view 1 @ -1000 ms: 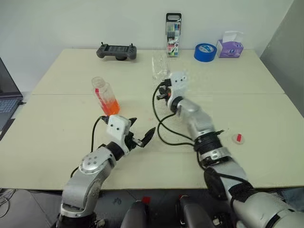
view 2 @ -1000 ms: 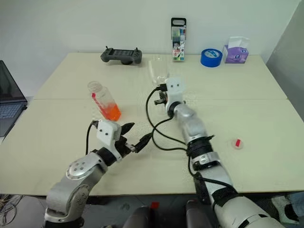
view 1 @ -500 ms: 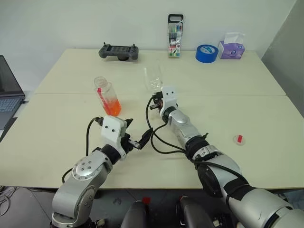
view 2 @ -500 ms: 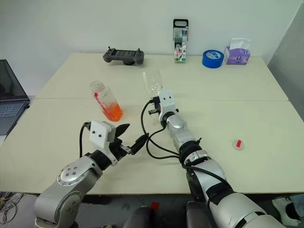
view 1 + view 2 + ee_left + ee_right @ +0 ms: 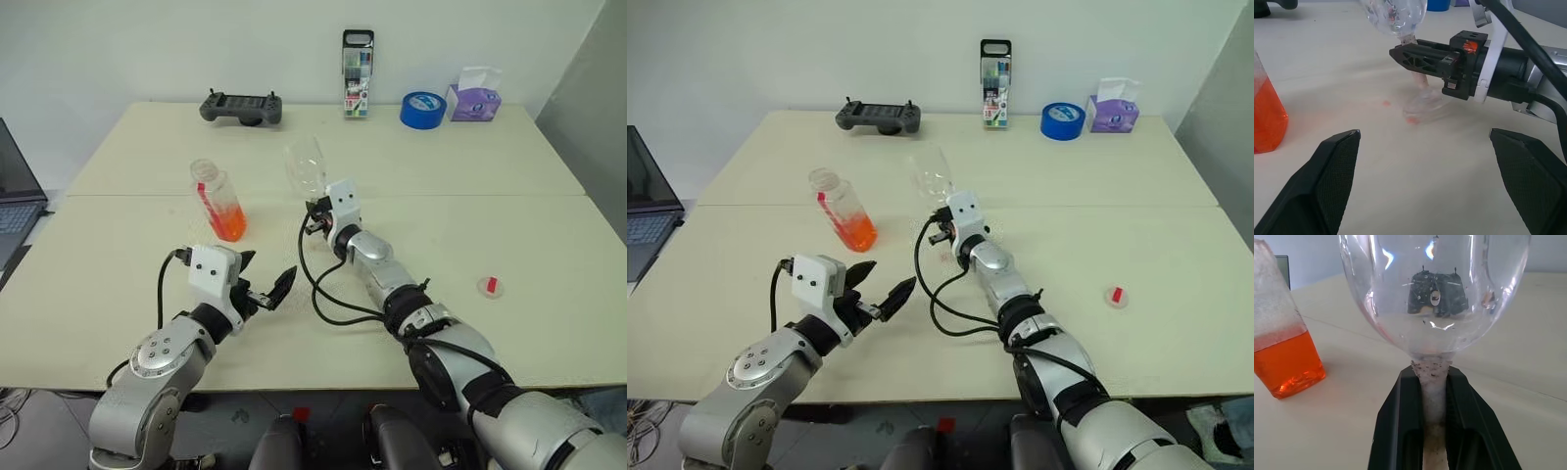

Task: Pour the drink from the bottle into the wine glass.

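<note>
The right gripper [image 5: 1432,396] pinches the stem of the wine glass [image 5: 306,168] just under the empty bowl, its foot at or just above the table [image 5: 509,245]; the glass looks light, thin and breakable, so the stem is the safe hold. The bottle [image 5: 219,200] stands uncapped nearby on the robot's left, about a third full of orange drink [image 5: 1290,363] (probably light, smooth plastic, best taken around its middle). The left gripper [image 5: 263,291] hangs spread and empty in front of it. Bare tabletop surrounds both, edges well apart.
</note>
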`<state>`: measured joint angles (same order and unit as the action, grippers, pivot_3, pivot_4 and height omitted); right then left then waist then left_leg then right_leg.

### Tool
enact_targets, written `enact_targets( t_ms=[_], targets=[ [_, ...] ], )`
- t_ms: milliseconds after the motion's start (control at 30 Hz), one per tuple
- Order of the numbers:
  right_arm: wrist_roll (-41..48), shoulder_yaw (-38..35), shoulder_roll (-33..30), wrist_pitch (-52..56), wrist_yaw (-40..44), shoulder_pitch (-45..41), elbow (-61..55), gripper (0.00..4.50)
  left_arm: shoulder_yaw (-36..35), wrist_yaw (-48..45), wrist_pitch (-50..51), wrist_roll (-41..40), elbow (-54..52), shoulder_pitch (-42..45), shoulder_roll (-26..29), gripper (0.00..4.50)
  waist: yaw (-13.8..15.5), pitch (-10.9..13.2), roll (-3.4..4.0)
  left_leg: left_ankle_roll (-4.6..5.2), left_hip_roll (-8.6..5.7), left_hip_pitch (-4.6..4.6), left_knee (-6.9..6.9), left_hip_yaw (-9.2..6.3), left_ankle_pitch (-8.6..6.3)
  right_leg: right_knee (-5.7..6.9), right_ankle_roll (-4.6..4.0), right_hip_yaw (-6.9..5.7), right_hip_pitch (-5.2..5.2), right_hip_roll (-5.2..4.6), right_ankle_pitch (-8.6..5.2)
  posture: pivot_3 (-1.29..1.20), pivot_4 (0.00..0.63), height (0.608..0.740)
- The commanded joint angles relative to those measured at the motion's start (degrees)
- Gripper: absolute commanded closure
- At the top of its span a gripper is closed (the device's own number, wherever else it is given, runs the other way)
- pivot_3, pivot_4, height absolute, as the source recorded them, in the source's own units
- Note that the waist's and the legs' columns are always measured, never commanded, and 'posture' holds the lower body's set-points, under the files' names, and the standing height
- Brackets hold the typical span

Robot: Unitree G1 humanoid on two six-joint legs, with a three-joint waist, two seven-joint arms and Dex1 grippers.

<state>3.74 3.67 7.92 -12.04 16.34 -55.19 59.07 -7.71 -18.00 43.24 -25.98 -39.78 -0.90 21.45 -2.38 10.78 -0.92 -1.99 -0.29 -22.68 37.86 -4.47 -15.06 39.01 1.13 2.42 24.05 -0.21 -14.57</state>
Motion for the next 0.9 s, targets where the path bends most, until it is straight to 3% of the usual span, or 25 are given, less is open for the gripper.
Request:
enact_targets(
  t_ms=[33,900],
  targets=[
    [-0.52,1.33,2.71,1.45,1.22,4.33,-4.71,4.29,0.09,-0.63,-1.77,-0.15,0.1,0.32,0.39,0.0,0.01,0.0,0.0,0.0,-0.01,0.01,0.0,-0.01,0.0,0.0,0.0,0.01,-0.01,0.0,0.0,0.0,0.15,0.74],
    [-5.01,8.66,-6.82,11.71,6.6,25.1,-27.82,4.29,0.09,-3.35,-2.51,-0.6,4.32,2.83,2.36,0.0,0.12,-0.32,-0.1,0.0,-0.03,0.9,-0.11,-0.06,-0.03,-0.14,0.03,0.02,-0.85,0.0,-0.1,0.0,0.15,0.74]
  ],
)
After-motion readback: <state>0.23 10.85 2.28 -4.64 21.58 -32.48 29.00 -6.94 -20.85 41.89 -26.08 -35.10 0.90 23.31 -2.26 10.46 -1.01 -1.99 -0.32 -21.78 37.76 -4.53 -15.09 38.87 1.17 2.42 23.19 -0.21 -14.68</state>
